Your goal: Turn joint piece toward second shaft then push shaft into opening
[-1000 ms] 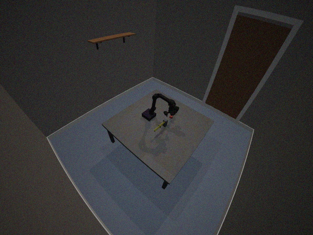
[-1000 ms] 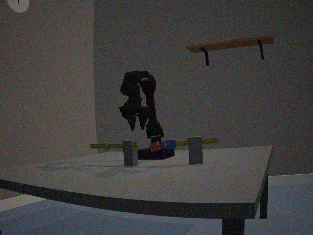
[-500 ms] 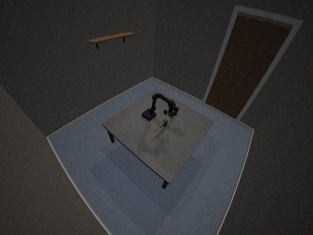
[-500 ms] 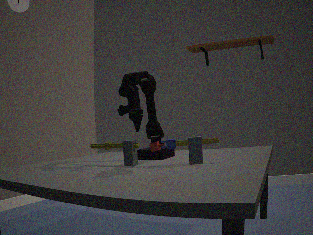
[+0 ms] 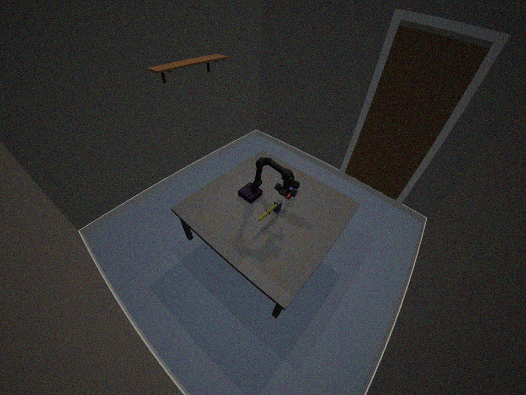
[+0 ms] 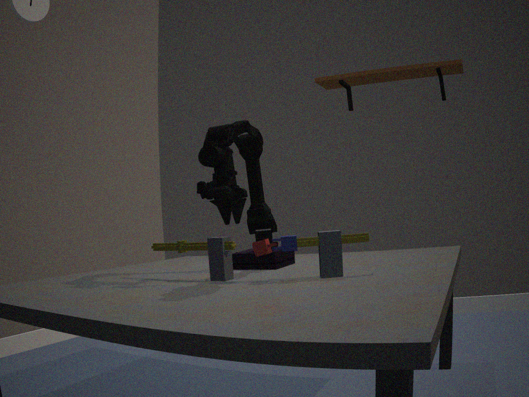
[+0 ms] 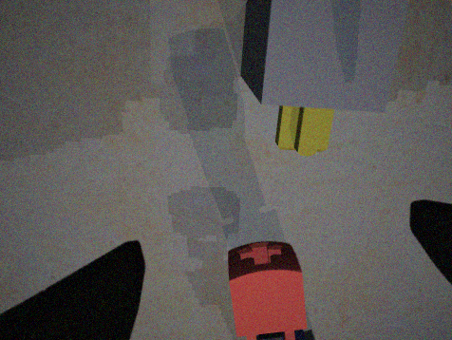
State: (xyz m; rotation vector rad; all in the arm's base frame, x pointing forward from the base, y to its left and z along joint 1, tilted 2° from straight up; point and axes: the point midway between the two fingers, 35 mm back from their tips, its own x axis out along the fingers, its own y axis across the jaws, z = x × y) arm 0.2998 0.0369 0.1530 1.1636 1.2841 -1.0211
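Observation:
The red joint piece [image 5: 288, 196] [image 6: 262, 247] [image 7: 268, 301] is tilted on its hinges at the blue end [image 6: 288, 243] of the first shaft [image 6: 307, 242], which is fixed to the right block [image 6: 330, 254]. In the wrist view its cross-shaped opening faces up the frame, towards the second shaft's end. The yellow second shaft [image 5: 265, 213] [image 6: 194, 246] [image 7: 306, 130] passes through the left block [image 5: 277, 208] [image 6: 215, 258] [image 7: 323, 57] and stands apart from the red piece. My gripper [image 6: 232, 222] [image 7: 275, 235] is open and empty above, its fingertips either side of the gap between them.
The table [image 5: 297, 255] [image 6: 256, 316] bears both blocks and the dark robot base [image 5: 250, 193] [image 6: 264, 259] behind them. The second shaft has a raised collar [image 6: 181, 245] on its outer part. A wooden shelf [image 5: 188, 63] [image 6: 388, 74] hangs on the wall, far from the arm.

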